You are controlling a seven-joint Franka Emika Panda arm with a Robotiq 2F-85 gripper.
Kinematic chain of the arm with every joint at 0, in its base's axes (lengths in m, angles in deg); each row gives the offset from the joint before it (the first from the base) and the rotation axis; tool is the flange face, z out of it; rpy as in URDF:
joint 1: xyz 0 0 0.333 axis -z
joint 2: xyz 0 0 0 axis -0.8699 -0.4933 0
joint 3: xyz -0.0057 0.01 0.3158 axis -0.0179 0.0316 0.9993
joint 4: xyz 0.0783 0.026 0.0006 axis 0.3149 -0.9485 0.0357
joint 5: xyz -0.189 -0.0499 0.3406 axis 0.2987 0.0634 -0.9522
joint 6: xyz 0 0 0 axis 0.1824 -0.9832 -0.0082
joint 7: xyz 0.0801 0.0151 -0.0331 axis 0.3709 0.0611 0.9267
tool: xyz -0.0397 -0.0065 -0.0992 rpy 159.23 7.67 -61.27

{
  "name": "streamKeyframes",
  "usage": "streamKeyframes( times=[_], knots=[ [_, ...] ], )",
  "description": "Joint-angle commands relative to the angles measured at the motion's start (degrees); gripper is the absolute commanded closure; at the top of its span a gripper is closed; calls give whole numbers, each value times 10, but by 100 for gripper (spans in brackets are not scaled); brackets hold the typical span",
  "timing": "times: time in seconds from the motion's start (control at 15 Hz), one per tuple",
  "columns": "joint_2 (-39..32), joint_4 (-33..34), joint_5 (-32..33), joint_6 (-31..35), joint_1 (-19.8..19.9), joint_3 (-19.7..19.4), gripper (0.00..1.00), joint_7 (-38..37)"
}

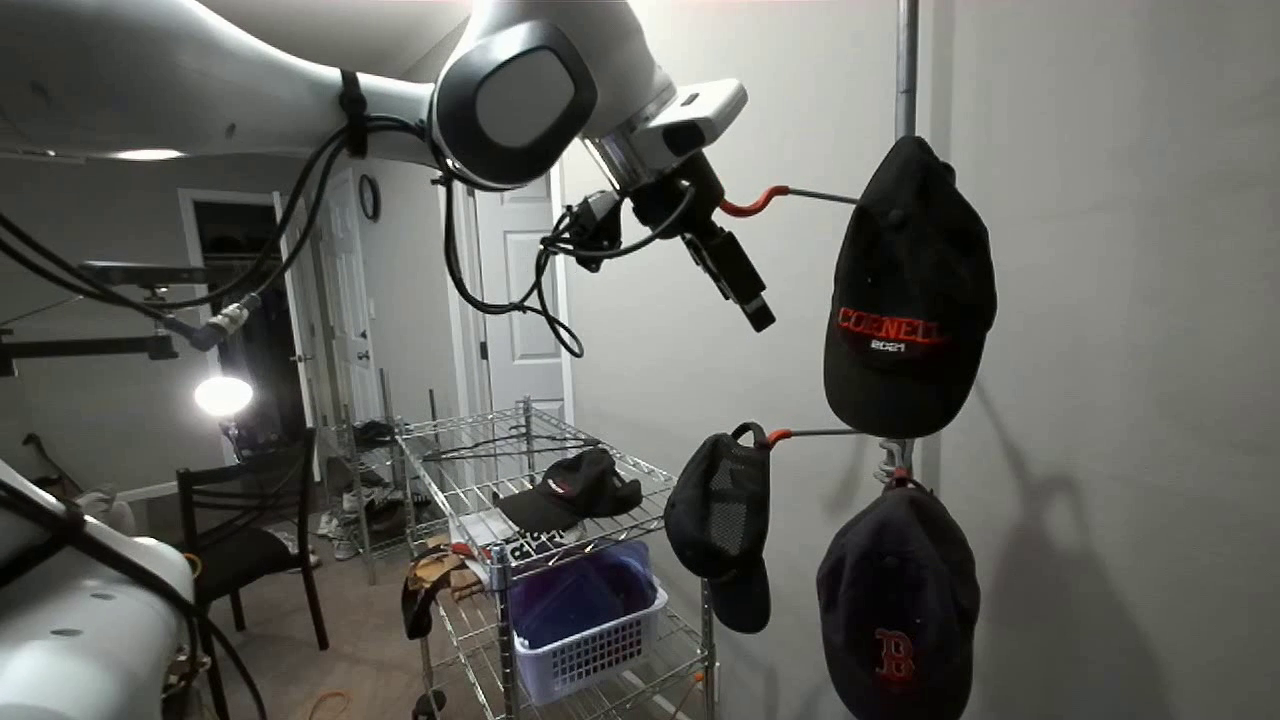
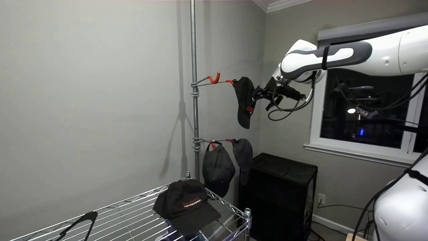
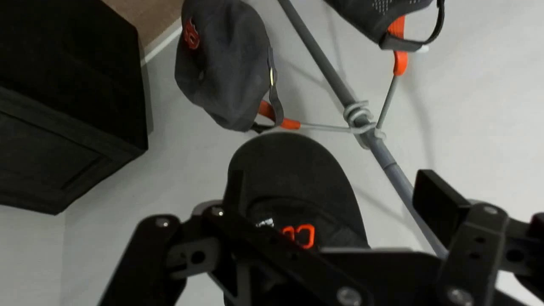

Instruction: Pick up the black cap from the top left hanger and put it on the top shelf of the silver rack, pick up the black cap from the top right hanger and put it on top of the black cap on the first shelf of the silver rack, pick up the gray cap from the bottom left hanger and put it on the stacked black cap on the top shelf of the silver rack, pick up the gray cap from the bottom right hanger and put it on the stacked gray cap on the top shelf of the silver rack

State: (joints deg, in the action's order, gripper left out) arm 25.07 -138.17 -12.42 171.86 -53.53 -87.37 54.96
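The silver rack (image 1: 507, 640) is the biggest thing I work with, and it tells me where I am: on its top shelf (image 2: 125, 216) lies a black cap with red and white lettering (image 2: 187, 201), while the top left hook (image 1: 745, 211) is bare. I judge the first step done and the second in hand, with two more to follow. Apart from that cap lies a black clothes hanger (image 2: 88, 216). Below the shelf, inside the rack, stands a white basket (image 1: 595, 655) holding something purple-blue (image 1: 575, 600) that I can't make out.

Then the caps. My target, the black cap marked CORNELL in red (image 1: 905, 285), hangs from the top right hook (image 2: 229, 81); the bottom left gray cap (image 2: 218, 167) and bottom right gray cap (image 2: 242, 154) hang below. My claw (image 3: 333, 191) is smaller: wide, fingers (image 3: 437, 206) well apart, gripping nothing, near the target's front yet apart from it. In the wrist view that cap shows off-centre, nearer one finger. I'd say the next move calls for centring on it, reaching in until fabric lies between both pads, then pinching and lifting it clear before I swing toward the shelf. Smallest is the hook's tip, which could snag the cap if I pull sideways too soon.
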Motion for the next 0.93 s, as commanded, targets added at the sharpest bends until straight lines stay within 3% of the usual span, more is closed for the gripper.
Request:
streamKeyframes(
  times=[0.0, 0.47, 0.87],
  knots=[
    [-42, 51, 17, 47, 24, 9, 0, 12],
    [-76, 126, 85, 105, 55, 18, 0, -1],
    [-119, 178, 116, 109, 59, 21, 0, -1]
  ],
)
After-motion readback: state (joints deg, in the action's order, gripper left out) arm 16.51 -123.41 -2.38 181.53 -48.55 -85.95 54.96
